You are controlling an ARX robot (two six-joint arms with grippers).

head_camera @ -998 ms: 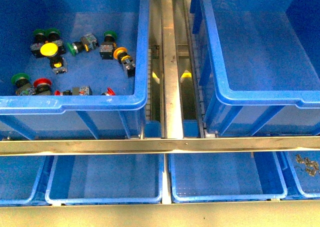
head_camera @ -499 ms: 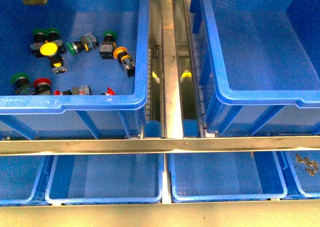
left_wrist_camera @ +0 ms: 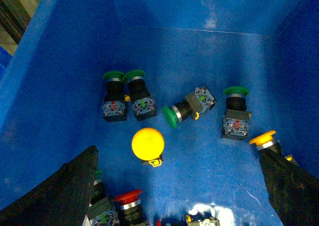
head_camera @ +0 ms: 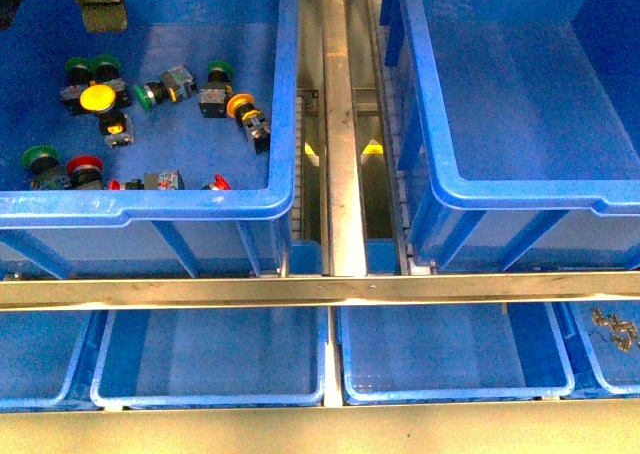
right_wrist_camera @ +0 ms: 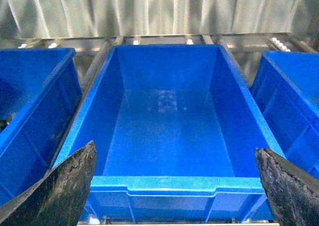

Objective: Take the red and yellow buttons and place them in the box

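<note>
Left gripper [left_wrist_camera: 177,150], jaws spread, hangs over the yellow button [left_wrist_camera: 148,144] to straddle it. Right gripper [right_wrist_camera: 174,147], also released, faces the box [right_wrist_camera: 169,184]

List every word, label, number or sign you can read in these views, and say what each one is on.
No text can be read in any view.
Green-capped switches: small coloured marks on the bodies, too small and blurred to read.
Yellow button: plain cap, no print visible.
Blue box: no label or number visible on its walls or rim.
</note>
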